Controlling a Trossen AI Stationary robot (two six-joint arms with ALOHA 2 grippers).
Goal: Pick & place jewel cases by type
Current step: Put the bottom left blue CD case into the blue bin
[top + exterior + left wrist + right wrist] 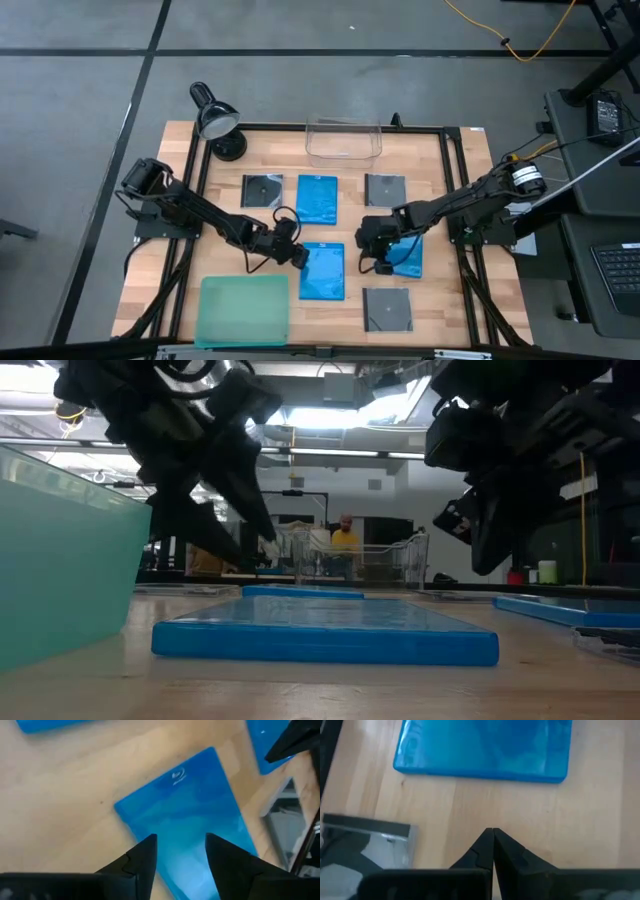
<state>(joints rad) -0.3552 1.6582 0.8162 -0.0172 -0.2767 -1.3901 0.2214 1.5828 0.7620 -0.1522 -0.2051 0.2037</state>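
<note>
High view, left to right: teal-green shallow plastic tray (245, 309) at the wooden counter's (150, 270) near left corner. Left end effector (297, 256) at the left edge of a bright blue rectangular plastic case (324, 272) lying flat mid-counter, fingers (141, 860) parted narrowly above its surface, gripping nothing. Right end effector (385, 262) beside another blue case (408, 255), fingers pressed together, empty. Third blue case (317, 198) farther back, between two dark grey square cases (262, 190) (384, 189); third grey case (387, 309) near the front edge.
</note>
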